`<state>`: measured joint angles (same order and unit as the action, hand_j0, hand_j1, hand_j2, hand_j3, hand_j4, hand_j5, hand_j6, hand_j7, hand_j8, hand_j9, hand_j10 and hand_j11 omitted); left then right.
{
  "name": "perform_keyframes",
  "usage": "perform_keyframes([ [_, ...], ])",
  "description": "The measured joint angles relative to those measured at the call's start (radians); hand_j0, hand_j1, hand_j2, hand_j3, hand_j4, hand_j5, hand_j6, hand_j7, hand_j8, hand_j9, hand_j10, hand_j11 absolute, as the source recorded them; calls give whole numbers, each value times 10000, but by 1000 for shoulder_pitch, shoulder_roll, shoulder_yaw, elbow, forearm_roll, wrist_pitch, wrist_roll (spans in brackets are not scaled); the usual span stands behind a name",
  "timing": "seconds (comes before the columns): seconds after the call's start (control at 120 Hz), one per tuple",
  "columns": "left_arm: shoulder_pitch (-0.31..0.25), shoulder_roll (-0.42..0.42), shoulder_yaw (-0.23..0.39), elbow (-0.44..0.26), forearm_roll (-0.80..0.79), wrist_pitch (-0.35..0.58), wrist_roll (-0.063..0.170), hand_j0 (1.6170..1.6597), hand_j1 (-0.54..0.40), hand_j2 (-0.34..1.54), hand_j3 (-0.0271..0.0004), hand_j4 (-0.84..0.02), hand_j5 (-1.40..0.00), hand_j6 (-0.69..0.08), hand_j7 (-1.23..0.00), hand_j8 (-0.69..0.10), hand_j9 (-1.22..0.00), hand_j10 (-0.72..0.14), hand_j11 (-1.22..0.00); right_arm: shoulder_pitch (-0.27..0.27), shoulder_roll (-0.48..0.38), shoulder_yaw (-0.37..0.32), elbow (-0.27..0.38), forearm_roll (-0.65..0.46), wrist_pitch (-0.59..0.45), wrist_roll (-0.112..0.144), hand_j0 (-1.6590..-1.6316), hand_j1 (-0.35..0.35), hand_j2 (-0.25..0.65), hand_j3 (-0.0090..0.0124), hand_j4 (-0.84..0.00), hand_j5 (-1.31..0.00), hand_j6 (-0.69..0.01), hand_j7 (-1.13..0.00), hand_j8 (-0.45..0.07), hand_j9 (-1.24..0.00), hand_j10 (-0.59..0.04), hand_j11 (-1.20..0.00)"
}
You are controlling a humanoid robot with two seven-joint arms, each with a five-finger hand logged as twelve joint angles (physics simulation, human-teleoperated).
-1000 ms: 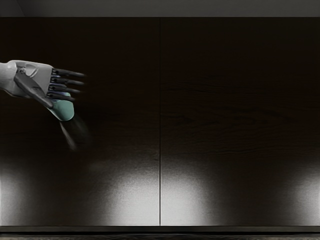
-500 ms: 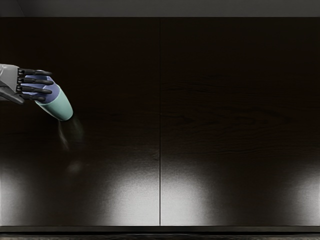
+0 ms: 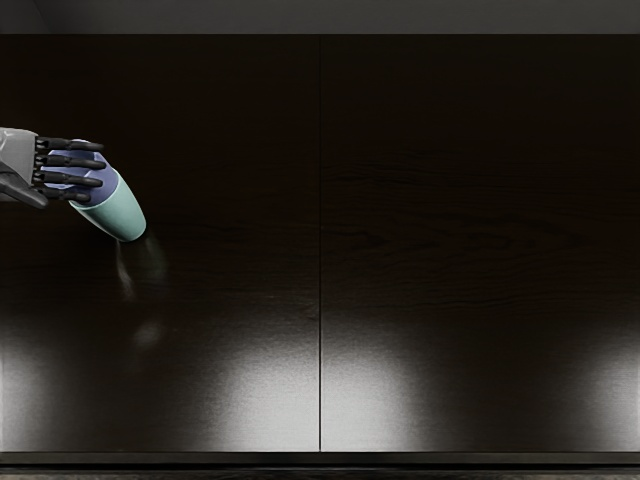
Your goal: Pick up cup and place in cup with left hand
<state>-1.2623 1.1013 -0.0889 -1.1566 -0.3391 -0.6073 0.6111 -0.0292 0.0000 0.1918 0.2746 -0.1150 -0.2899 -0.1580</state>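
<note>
The fingers (image 3: 88,162) are nearly straight and a little apart, laid across the upper part of the purple cup (image 3: 112,184), and they look relaxed, not gripping; whether any of them touches it, I cannot tell. The thumb (image 3: 24,192) shows to one side, clear of the cups in this view. The purple cup sits inside the green cup (image 3: 119,213), its upper part standing out above the rim, so the placing looks done and what remains is probably to draw the left hand (image 3: 18,153) away. The main risk is there: a fingertip could catch the purple cup as the hand leaves, tugging it askew or tipping the pair, since the upper part would act as a lever on the green cup's narrow base. Closing too early could do the same. Farther out, the table (image 3: 235,200) looks smooth and glossy, so a sideways nudge might slide both cups instead.
</note>
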Motion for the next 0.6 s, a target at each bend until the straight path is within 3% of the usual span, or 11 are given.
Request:
perform_keyframes([
  [0.6, 0, 0, 0, 0, 0, 0, 0, 16580, 3492, 21, 0, 129, -182, -313, -128, -1051, -1, -52, 2, 0, 0, 0, 0, 0, 0, 0, -16581, -3161, -56, 0, -275, -358, -276, -358, -276, -358, -276, -358],
])
